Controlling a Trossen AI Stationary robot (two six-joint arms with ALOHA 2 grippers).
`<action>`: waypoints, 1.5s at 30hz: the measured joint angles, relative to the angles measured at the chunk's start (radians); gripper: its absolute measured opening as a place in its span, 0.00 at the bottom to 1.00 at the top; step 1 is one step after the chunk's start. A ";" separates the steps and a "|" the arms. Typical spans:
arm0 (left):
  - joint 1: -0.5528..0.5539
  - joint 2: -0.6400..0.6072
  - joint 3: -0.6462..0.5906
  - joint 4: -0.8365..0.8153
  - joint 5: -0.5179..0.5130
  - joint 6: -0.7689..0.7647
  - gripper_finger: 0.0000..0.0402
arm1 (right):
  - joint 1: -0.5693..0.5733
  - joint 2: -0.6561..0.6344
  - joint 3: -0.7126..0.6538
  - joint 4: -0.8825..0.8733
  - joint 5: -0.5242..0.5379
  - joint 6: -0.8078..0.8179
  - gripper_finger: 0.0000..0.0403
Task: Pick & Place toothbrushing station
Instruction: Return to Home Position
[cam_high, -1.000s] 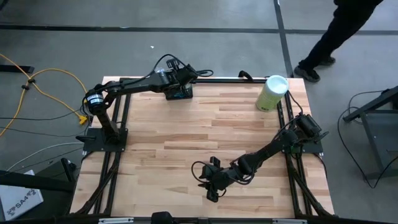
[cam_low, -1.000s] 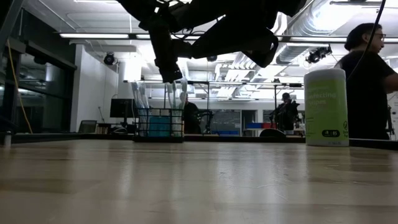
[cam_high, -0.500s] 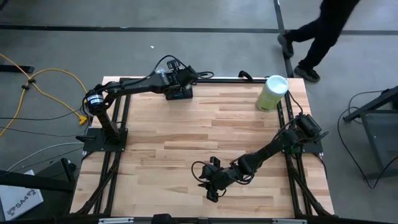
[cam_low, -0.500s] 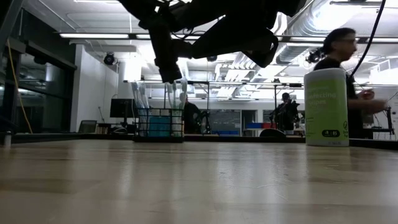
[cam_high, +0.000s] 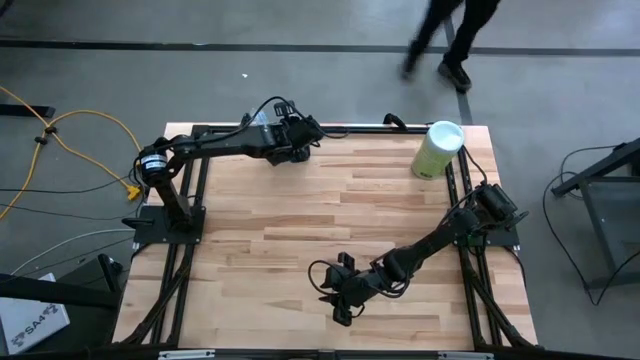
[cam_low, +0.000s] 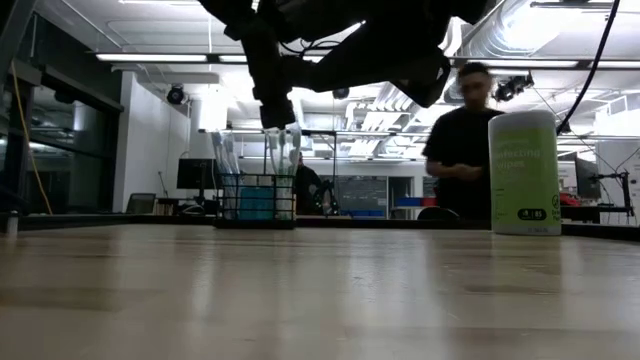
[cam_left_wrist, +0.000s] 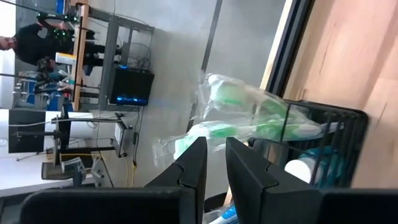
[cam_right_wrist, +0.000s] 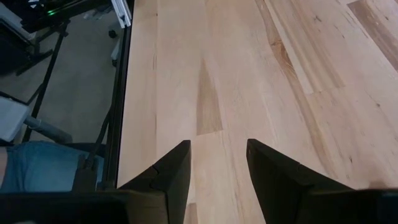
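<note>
Toothbrushes (cam_left_wrist: 244, 103) stand bunched inside the black wire toothbrushing station (cam_low: 257, 201)

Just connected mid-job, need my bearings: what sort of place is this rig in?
Probably a robotics lab: exposed ceiling ducts, a monitor behind the table, concrete floor with loose cables.

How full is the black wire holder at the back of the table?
Not empty: wrapped green toothbrushes stand in the holder, sticking up above its rim.
</note>
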 joint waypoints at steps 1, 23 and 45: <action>-0.004 0.000 0.000 0.000 0.000 0.000 0.13 | 0.001 0.000 0.000 0.000 0.000 0.000 0.37; -0.079 -0.111 0.000 -0.024 -0.023 -0.051 0.13 | 0.002 0.000 0.000 -0.007 0.000 0.004 0.37; -0.410 -0.112 0.000 -0.169 -0.263 -0.200 0.13 | 0.006 0.000 0.000 -0.011 -0.059 0.004 0.37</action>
